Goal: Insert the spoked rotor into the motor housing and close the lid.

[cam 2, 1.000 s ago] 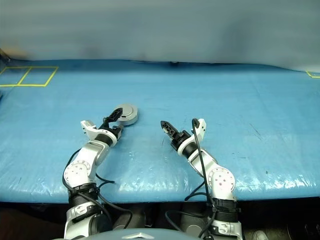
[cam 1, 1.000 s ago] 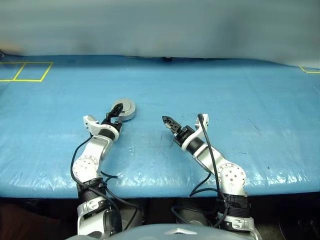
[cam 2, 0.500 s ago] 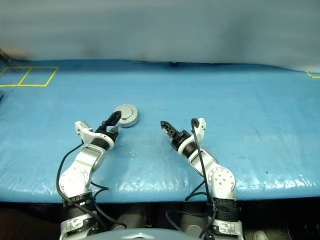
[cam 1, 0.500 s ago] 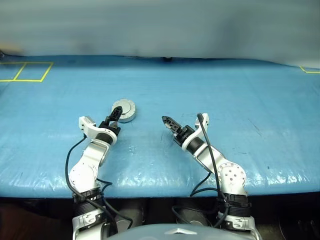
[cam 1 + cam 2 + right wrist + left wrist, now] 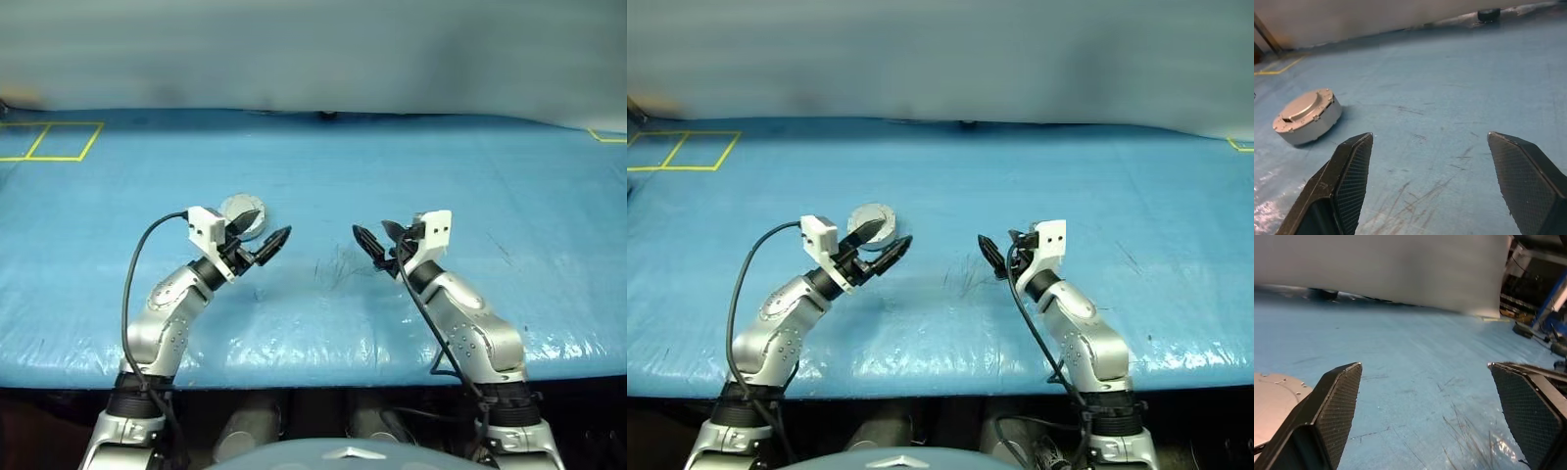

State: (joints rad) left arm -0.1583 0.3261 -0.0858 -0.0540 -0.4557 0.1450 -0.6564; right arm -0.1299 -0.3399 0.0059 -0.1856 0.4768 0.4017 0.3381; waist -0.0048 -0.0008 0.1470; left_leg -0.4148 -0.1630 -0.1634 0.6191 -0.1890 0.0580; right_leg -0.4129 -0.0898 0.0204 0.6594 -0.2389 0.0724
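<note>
A short round silver-grey motor housing (image 5: 238,210) stands on the blue table with the plain grey lid (image 5: 1303,105) lying flat on top of it, its small boss up. The spoked rotor is hidden. My left gripper (image 5: 262,233) hovers open just in front of and to the right of the housing, partly covering it, with nothing between its fingers (image 5: 1339,396). My right gripper (image 5: 377,239) hangs open and empty over the table's middle, well to the right of the housing. In the right wrist view the housing (image 5: 1307,116) lies ahead, beyond the fingers (image 5: 1354,166).
The blue table sheet (image 5: 323,176) is scratched between the two grippers. Yellow tape squares (image 5: 49,140) mark the far left corner and a yellow mark (image 5: 607,137) the far right. A small dark object (image 5: 328,116) sits at the table's back edge by the grey wall.
The left gripper has drawn back off the housing, lifted and rolled, and now points right. The right gripper has shifted right and rolled. The housing has not moved.
</note>
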